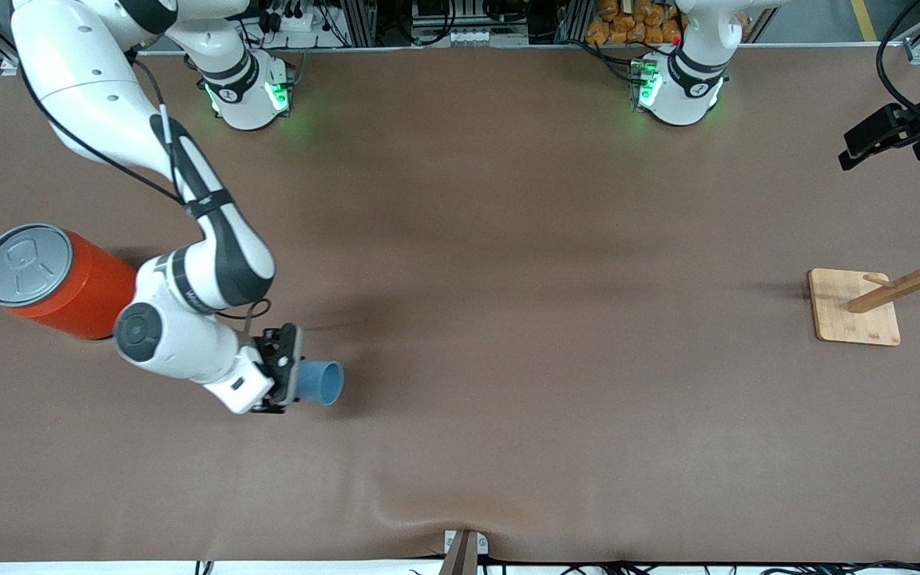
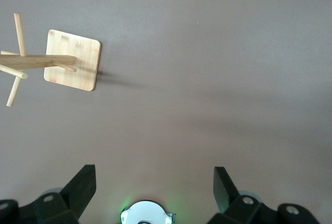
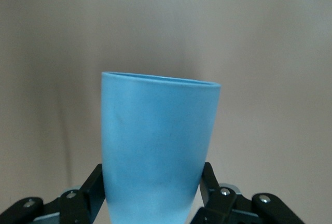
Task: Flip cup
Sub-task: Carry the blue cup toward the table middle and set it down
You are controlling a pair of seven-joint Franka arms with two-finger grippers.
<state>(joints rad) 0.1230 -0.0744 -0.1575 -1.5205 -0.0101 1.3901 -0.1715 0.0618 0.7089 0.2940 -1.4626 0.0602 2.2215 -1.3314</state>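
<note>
Where right claw (image 1: pixel 294 375) clamps: cup (image 1: pixel 321 382).

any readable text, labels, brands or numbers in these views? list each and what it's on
None can be read for certain.
Right arm's forearm: dark lettering near the right gripper, too small to read.
Orange can: embossed pull-tab shape on its grey lid, no legible words.
Cup, held by the right gripper: plain, no markings.
Wooden rack: no markings.
Left gripper, open, waiting above the table: no markings.
</note>
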